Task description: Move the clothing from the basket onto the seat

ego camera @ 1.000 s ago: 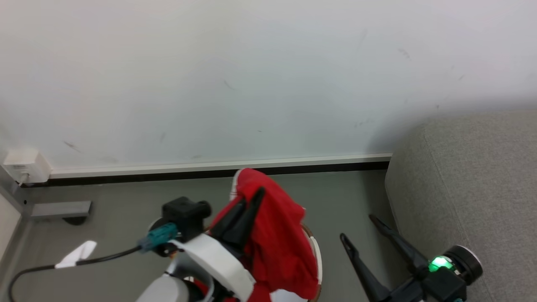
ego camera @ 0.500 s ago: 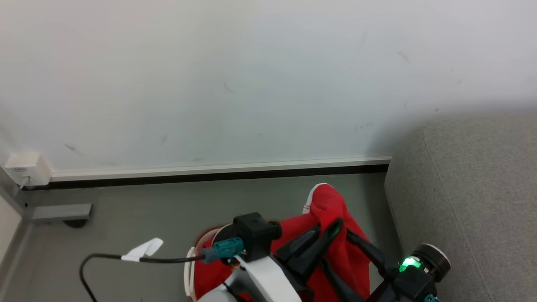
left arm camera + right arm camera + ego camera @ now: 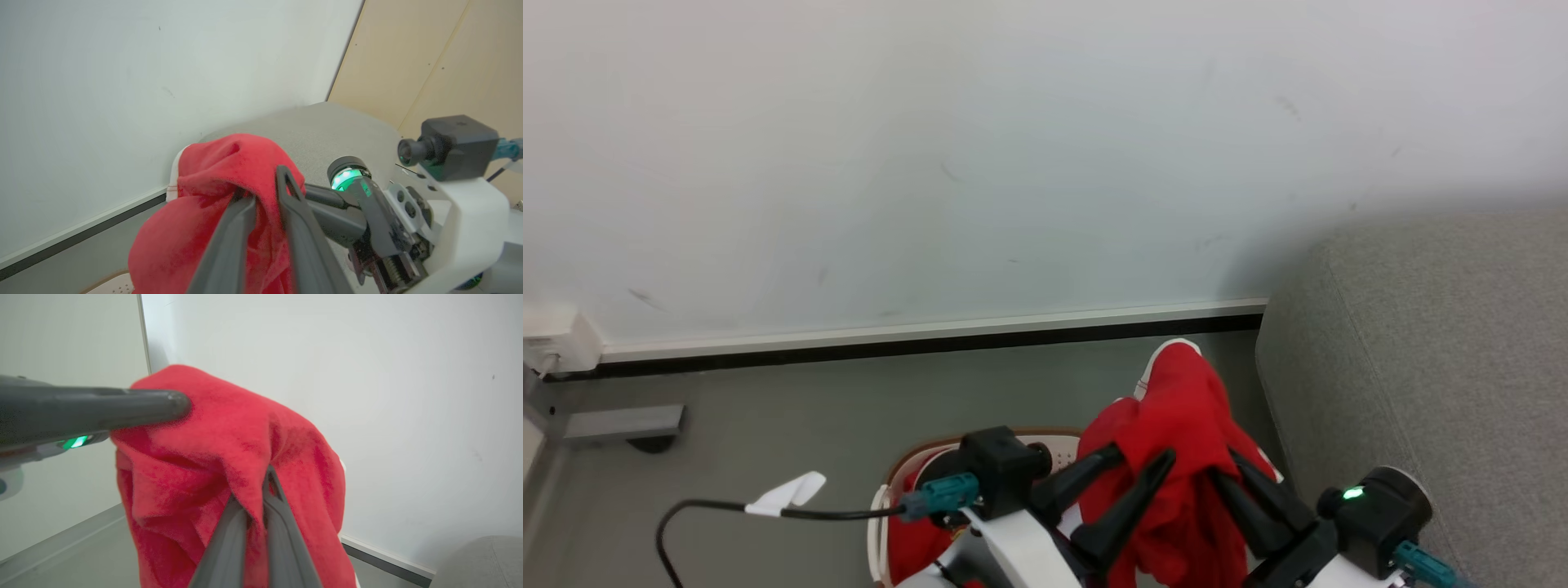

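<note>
Grey floor [image 3: 768,408], basket [image 3: 947,447] mostly hidden behind clothing [image 3: 1184,408], seat [image 3: 1421,343] cropped

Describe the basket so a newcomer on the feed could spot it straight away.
Start at the big light grey sofa on the right of the head view, then drop to the grey floor beside it, below the wall's dark skirting. The basket sits there behind the two grippers: white perforated plastic with a brown rim, the one container in sight, with red clothing lifted above it.

bare floor [image 3: 768,408] beside seat [image 3: 1421,343], seemingly
</note>
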{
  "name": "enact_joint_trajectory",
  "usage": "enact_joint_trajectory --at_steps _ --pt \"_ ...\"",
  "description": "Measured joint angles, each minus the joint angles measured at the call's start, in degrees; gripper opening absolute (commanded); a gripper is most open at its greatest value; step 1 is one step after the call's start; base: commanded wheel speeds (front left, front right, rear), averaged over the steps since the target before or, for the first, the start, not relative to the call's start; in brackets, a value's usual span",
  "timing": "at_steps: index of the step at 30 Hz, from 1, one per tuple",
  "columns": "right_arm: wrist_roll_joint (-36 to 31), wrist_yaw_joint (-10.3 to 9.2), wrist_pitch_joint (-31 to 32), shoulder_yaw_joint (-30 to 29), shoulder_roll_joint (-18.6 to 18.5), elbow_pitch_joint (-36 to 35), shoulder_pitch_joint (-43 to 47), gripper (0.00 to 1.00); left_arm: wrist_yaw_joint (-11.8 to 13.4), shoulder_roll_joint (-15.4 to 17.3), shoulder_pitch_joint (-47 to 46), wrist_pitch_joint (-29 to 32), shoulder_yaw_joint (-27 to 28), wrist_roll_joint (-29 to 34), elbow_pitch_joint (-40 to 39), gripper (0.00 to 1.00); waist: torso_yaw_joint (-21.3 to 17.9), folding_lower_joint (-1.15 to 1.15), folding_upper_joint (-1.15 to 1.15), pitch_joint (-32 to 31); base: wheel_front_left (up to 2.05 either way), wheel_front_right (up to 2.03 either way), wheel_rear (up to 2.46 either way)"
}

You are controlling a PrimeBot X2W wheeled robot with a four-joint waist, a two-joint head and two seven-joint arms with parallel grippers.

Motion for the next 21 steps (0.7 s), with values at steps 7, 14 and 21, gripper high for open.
enact_joint_trajectory --at_steps 7,14,21 --pt "0.9 0.00 0.0 -7.0 -3.4 -3.3 2.7 0.00 0.3 0.9 0.8 -5.4 0.2 2.8 3.9 1.00 -2.8 0.00 0.00 0.6 0.00 0.00 0.00" --pt "0.9 0.00 0.0 -14.0 -5.5 -6.7 6.3 0.00 0.5 -0.4 2.4 -11.7 -1.5 5.2 8.1 1.00 -8.1 0.00 0.00 1.5 0.00 0.00 0.00" --pt "0.5 0.00 0.0 -17.7 -5.7 -8.2 8.8 0.00 1.0 -2.5 3.6 -17.1 -3.0 6.5 12.7 1.00 -14.4 0.00 0.00 2.6 0.00 0.00 0.00"
